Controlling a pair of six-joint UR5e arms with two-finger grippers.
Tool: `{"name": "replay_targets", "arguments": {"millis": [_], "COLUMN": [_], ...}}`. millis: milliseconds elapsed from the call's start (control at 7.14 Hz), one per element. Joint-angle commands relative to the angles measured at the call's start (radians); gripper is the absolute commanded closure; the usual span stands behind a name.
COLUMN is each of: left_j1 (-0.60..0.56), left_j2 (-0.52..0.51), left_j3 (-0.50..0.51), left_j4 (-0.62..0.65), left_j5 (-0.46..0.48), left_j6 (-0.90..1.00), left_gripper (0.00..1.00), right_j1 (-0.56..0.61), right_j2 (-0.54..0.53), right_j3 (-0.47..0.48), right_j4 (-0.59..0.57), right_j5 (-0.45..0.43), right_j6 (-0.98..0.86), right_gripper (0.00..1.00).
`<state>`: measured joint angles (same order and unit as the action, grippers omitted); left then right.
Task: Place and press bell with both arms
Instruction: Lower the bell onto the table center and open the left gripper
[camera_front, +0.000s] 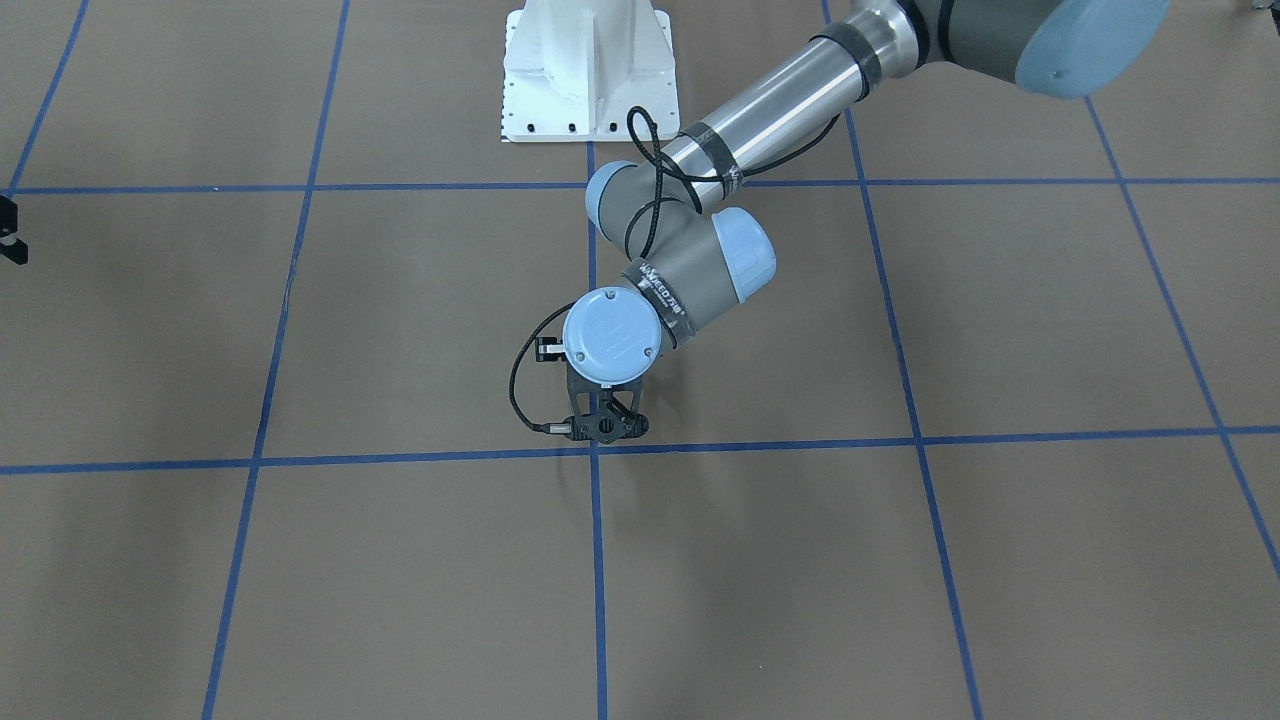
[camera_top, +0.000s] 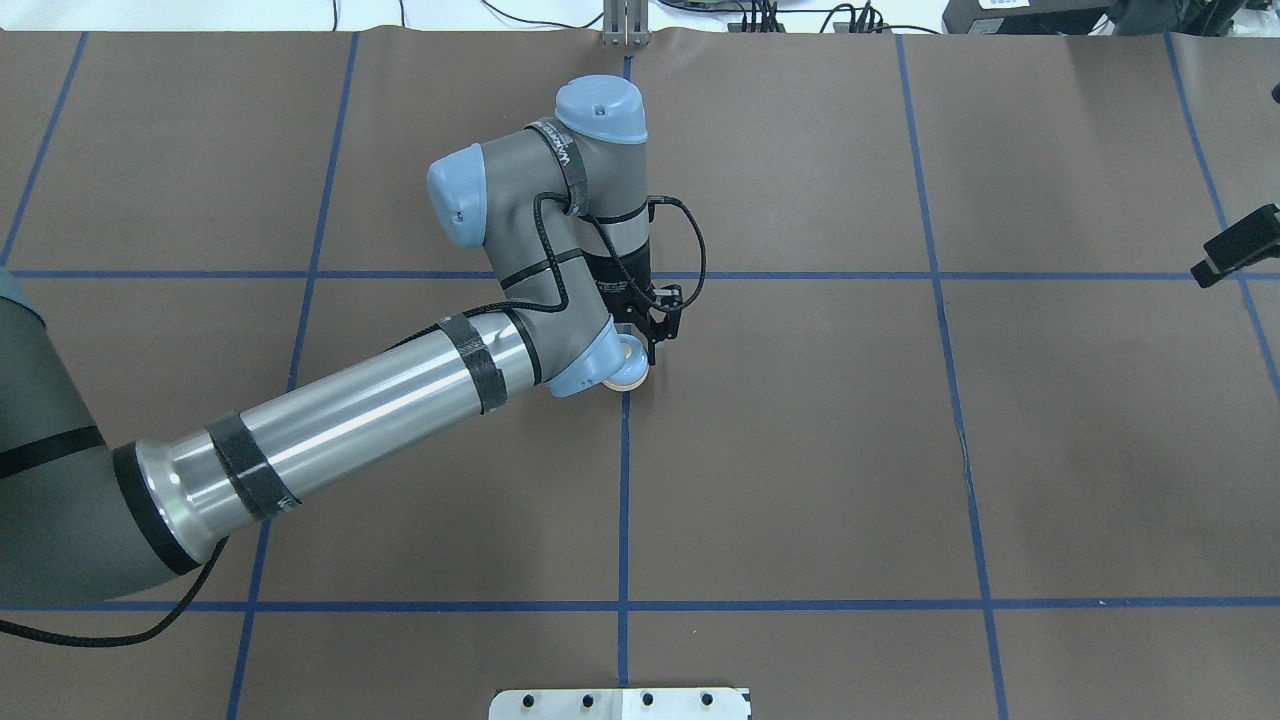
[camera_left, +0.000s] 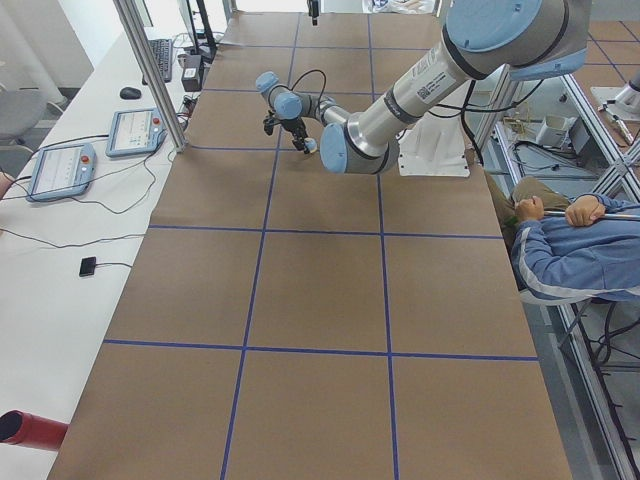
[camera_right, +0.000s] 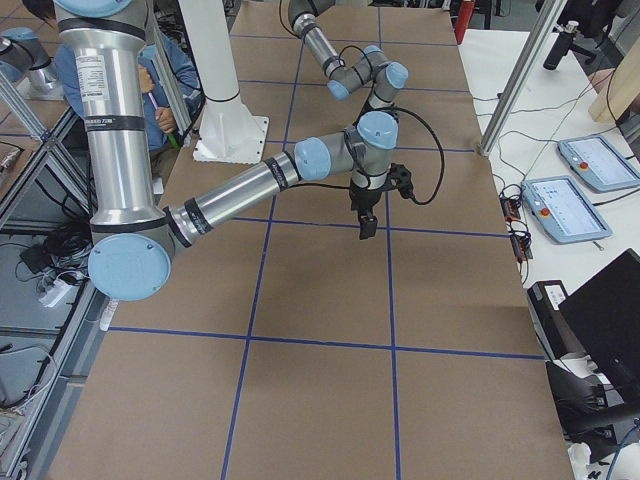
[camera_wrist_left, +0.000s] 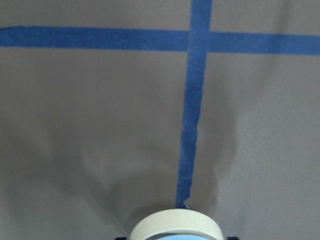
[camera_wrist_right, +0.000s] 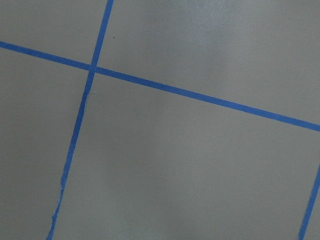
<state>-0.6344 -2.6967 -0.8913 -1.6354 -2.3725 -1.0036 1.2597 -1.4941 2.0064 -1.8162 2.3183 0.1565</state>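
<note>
My left gripper (camera_top: 648, 352) hangs fingers down near the table's middle, beside a crossing of blue tape lines. It is shut on the bell (camera_top: 632, 376), whose cream base rim shows just below the wrist. In the left wrist view the bell (camera_wrist_left: 175, 222) sits at the bottom edge, cream rim around a light-blue dome, close over the table. In the front view the left gripper (camera_front: 603, 428) shows but the bell is hidden behind it. My right gripper (camera_top: 1205, 270) hangs at the table's far right edge, also seen in the right view (camera_right: 367, 226); its fingers are spread apart and hold nothing.
The brown table cover carries a grid of blue tape lines (camera_top: 624, 500). The white pedestal base (camera_front: 585, 70) stands at the robot's side. Tablets (camera_right: 570, 205) and a metal frame post (camera_left: 150, 70) line the operators' side. A seated person (camera_left: 570, 250) is beside the table.
</note>
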Motion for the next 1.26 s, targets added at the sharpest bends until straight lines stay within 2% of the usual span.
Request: {"name": "replay_targets", "arguments": {"millis": [0, 140, 561, 981, 1121], "left_j1": [0.007, 0.007, 0.01, -0.014, -0.045], "left_j2": [0.0, 0.0, 0.0, -0.005, 0.003], "left_j3": [0.0, 0.0, 0.0, -0.067, -0.136], "left_j4": [-0.004, -0.004, -0.004, 0.011, 0.035], "left_j5": [0.01, 0.01, 0.016, 0.018, 0.016], "left_j6": [-0.003, -0.004, -0.007, -0.056, -0.062], "left_gripper": [0.26, 0.25, 0.11, 0.11, 0.11], "right_j1": [0.0, 0.0, 0.0, -0.005, -0.066], "right_j2": [0.002, 0.002, 0.002, 0.018, 0.067], "right_j3": [-0.003, -0.008, -0.009, -0.005, -0.003], "right_j4": [0.0, 0.0, 0.0, 0.002, 0.002], "right_j5": [0.001, 0.001, 0.001, -0.011, -0.037], "right_j6": [0.0, 0.0, 0.0, 0.026, 0.167], "right_gripper": [0.0, 0.0, 0.0, 0.0, 0.0]}}
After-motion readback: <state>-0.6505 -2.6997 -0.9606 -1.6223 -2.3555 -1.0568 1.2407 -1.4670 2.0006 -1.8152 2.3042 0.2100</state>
